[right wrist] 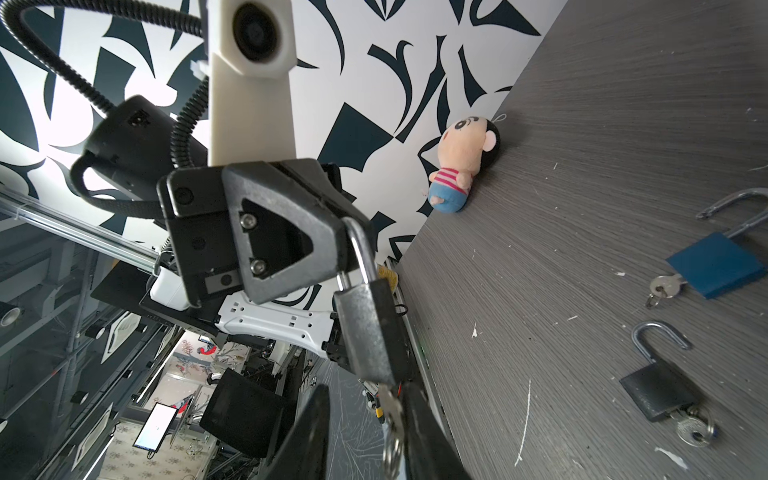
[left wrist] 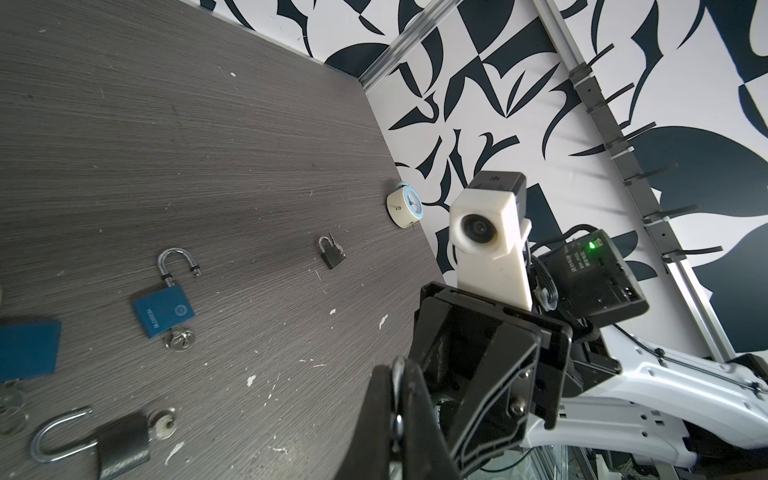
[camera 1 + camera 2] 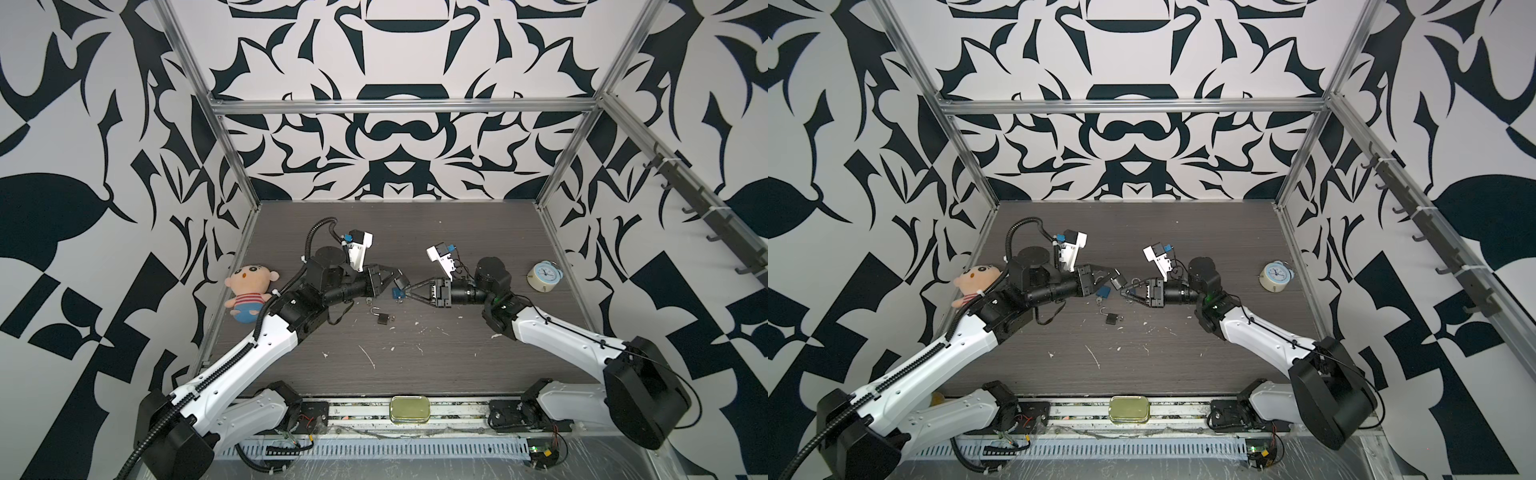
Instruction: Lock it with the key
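Observation:
My left gripper (image 3: 395, 277) (image 1: 347, 237) is shut on the steel shackle of a dark grey padlock (image 3: 401, 284) (image 1: 368, 328), which hangs above the table in both top views. A silver key (image 1: 392, 415) sticks out of the padlock's bottom. My right gripper (image 3: 409, 289) (image 1: 365, 401) faces the left one. Its jaws stand apart on either side of that key, and the key rests against one finger (image 1: 419, 419). In the left wrist view my left gripper (image 2: 397, 415) pinches the shackle (image 2: 397, 374), and the padlock's body is hidden.
An open blue padlock (image 3: 397, 293) (image 1: 715, 270) and an open black padlock (image 3: 381, 318) (image 1: 656, 392), each with a key, lie on the table (image 3: 415, 357) below the grippers. A small shut padlock (image 2: 331, 255) lies apart. A doll (image 3: 249, 293) sits left, a clock (image 3: 544, 278) right, a tin (image 3: 409, 409) in front.

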